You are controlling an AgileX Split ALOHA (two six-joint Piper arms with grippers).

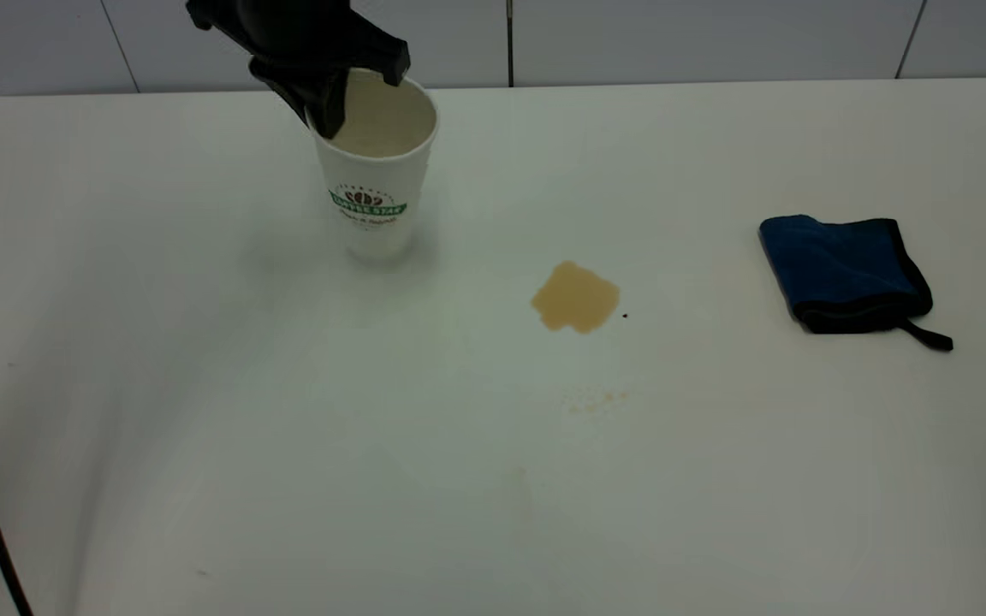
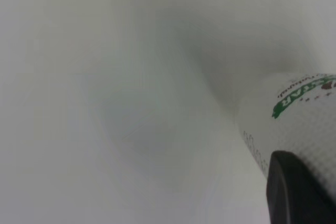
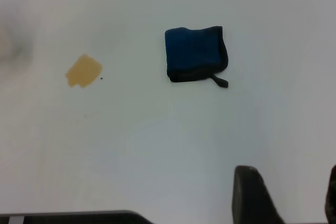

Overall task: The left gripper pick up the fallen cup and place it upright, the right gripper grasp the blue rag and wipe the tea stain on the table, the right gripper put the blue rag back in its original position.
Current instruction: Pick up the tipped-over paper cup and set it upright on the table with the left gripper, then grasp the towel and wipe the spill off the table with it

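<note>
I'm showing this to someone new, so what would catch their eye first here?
Probably the tan tea stain mid-table, with the folded blue rag lying untouched off to its right. Then the upright cup at the back left, its rim pinched by the left tool.

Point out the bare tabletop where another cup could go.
Bare: the stretch between the paper cup and the tea stain, and between stain and blue rag. Crowded only at the cup's rim, under the left gripper.

Even soft light — left wrist view blurred.
</note>
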